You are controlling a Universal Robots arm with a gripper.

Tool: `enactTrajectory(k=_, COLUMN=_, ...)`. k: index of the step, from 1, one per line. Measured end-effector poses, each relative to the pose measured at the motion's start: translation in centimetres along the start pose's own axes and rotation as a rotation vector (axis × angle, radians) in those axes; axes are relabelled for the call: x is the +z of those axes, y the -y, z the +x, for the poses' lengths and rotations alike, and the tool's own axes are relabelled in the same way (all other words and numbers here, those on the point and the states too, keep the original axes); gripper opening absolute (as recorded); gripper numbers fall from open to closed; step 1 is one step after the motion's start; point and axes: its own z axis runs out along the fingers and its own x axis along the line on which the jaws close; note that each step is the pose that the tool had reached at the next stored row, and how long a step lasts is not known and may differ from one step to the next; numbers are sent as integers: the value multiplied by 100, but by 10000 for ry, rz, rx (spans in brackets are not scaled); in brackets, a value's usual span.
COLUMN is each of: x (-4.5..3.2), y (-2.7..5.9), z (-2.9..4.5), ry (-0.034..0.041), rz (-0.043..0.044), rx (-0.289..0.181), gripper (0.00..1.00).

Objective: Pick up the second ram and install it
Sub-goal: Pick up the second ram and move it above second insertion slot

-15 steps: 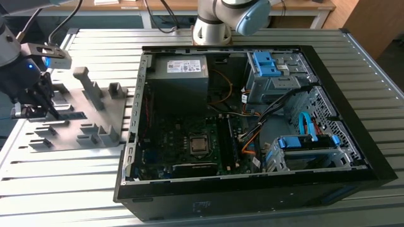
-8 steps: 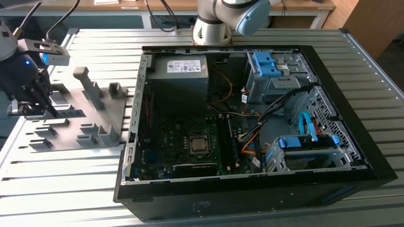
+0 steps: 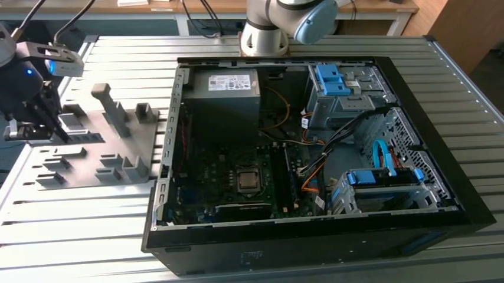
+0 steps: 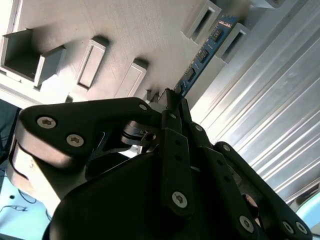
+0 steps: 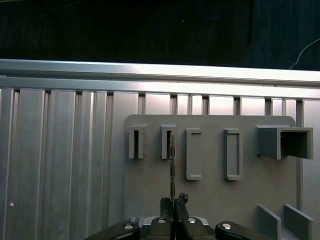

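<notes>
The slatted metal table carried everything. The open computer case took up the middle and the exterior view's right, lying on its side so that its motherboard faced up, which I judged was meant to let a stick go in from above. My arm rose from its base at the upper middle of that view. The grey fixture plate lay on the table at the exterior view's left, well apart from the board inside the case. My gripper hung over that plate at the exterior view's far left edge. In both wrist views its fingers were drawn narrow and pinched on one end of the second ram. I judged the end grip suited the job, because it left most of the stick's length bare. The stick stood on edge, so in the first wrist view it showed as one thin dark line, while the second wrist view caught its blue face and black chips. Its long axis ran straight out from my fingertips, across the plate, toward the row of slotted blocks. Its far end lay at one slotted block of that row. I could not tell whether that end sat in the slot or had come free of it.
</notes>
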Motion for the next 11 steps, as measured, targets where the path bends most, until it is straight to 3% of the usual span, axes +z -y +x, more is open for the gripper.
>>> enactTrajectory(k=11, x=-164, y=-3, z=-1, ry=1, rz=0, rx=0, gripper=14)
